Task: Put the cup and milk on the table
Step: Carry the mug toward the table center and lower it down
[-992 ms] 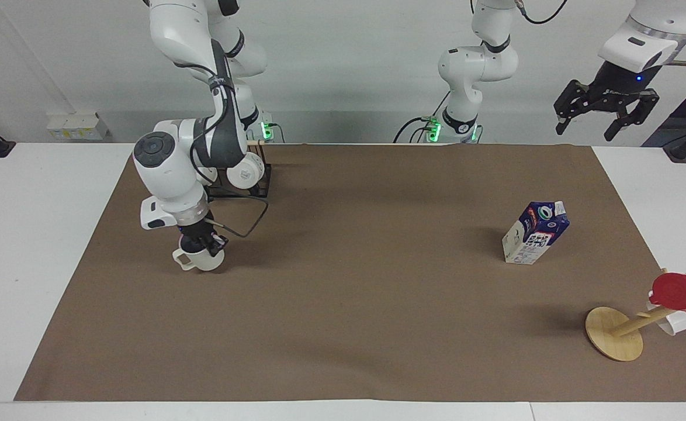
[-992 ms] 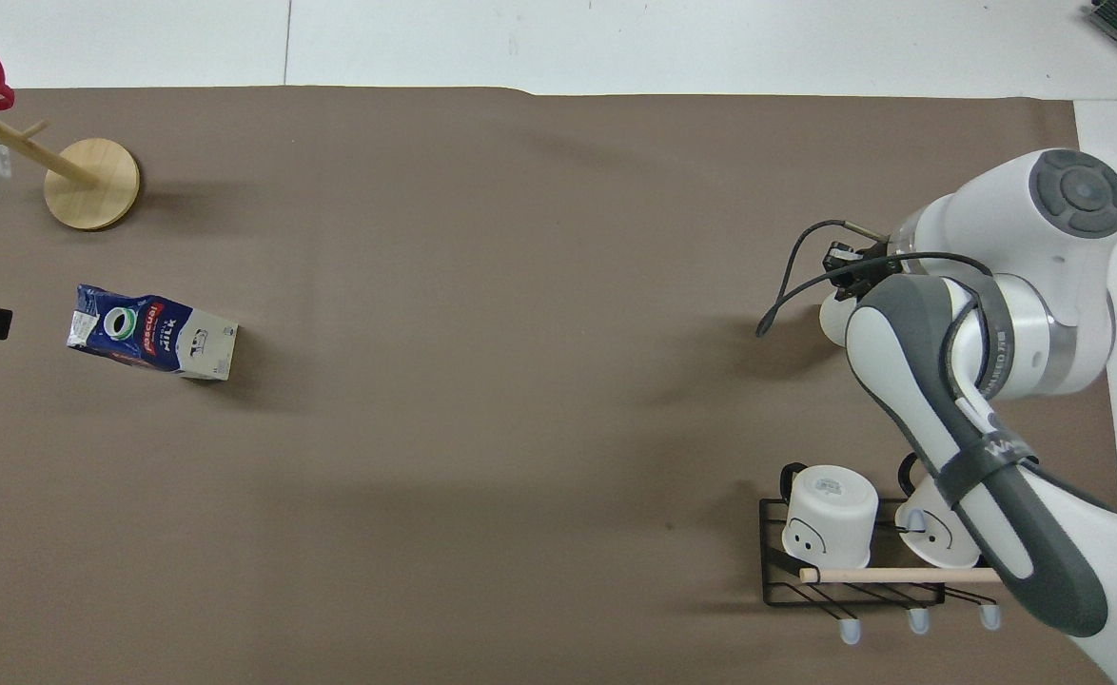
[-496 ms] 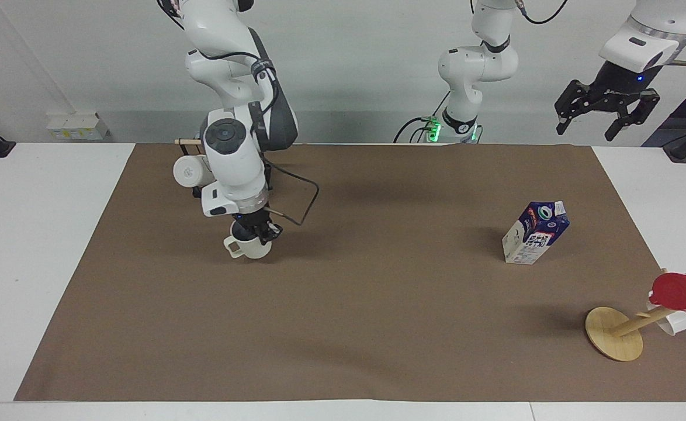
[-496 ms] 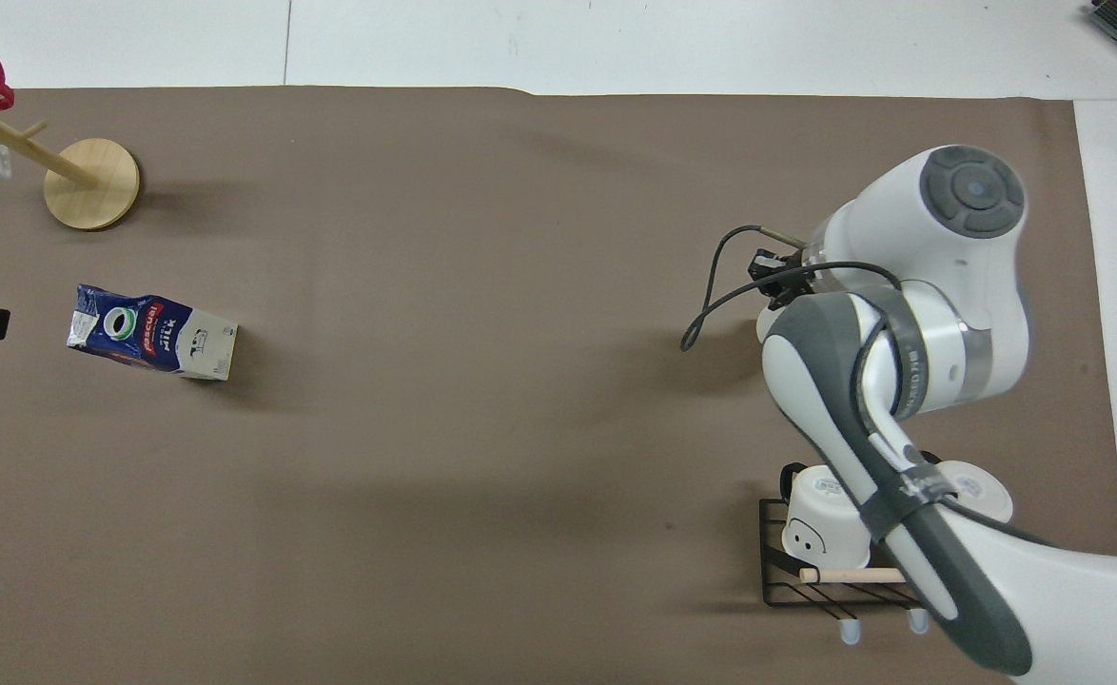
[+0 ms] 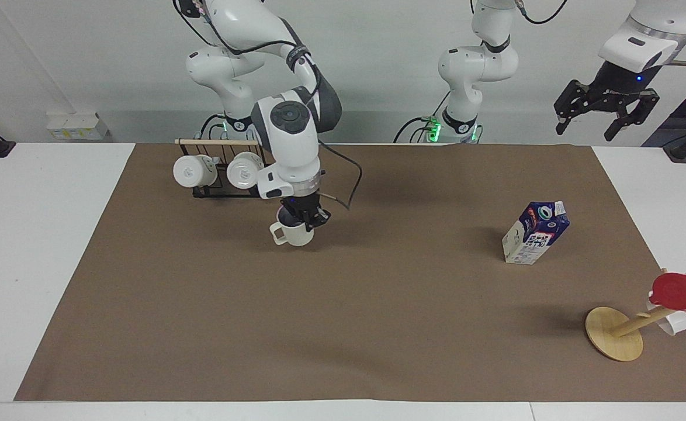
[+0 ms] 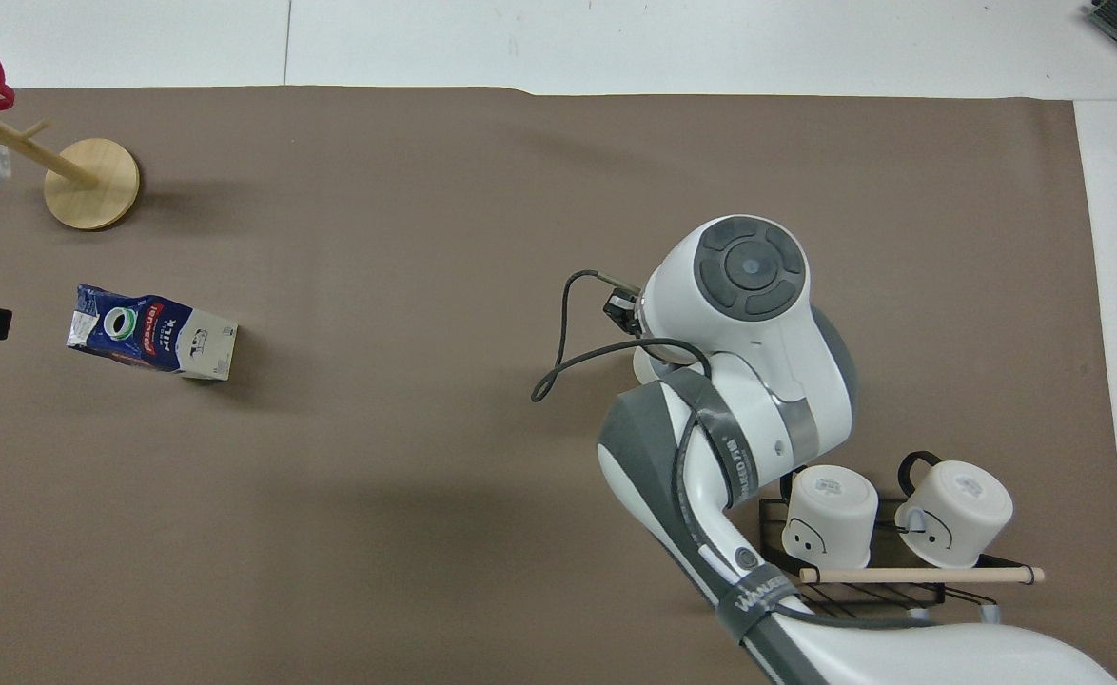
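My right gripper is shut on the rim of the cream cup and holds it upright, low over the brown mat of the white table, beside the mug rack. I cannot tell whether the cup touches the mat. In the overhead view the right arm hides the cup. The milk carton stands on the mat toward the left arm's end; it also shows in the overhead view. My left gripper is open and empty and waits high over that end of the table.
A black wire rack with two white mugs stands near the right arm's base; it also shows in the overhead view. A wooden mug tree with a red cup and a white mug stands farther from the robots than the carton.
My right arm has carried the cup across the mat toward the table's middle and a little nearer to the robots, uncovering the rack. The carton and the left arm have not moved.
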Action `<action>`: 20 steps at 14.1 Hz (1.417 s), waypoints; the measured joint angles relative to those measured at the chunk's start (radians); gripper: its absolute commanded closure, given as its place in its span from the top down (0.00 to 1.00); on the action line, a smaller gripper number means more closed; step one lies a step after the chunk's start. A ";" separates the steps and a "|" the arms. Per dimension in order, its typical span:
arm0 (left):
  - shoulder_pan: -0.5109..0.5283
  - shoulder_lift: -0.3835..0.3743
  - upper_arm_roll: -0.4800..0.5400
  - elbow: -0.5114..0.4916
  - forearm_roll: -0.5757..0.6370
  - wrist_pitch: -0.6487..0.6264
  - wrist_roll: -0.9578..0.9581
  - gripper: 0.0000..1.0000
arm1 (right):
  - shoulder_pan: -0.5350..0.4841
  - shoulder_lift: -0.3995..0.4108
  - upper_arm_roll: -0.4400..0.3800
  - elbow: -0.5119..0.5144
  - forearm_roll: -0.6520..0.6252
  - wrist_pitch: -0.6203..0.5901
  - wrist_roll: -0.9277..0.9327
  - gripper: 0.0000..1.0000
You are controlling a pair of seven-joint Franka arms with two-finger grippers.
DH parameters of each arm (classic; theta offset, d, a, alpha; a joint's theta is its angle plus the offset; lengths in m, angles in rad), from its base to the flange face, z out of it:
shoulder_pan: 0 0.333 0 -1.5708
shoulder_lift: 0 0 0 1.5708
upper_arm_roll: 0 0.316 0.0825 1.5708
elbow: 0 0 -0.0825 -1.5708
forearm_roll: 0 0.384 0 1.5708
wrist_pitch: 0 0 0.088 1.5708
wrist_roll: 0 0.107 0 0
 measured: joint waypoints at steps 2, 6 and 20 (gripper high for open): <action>0.000 0.000 -0.001 0.000 0.000 0.000 0.000 1.00 | 0.046 0.018 0.000 0.001 0.000 0.018 0.025 0.00; -0.004 0.000 -0.002 0.000 0.000 0.000 0.000 1.00 | 0.119 0.085 0.000 0.046 0.000 0.043 0.088 0.00; -0.007 0.000 -0.002 0.000 0.000 0.000 0.000 1.00 | 0.153 0.131 -0.002 0.048 -0.026 0.093 0.107 0.00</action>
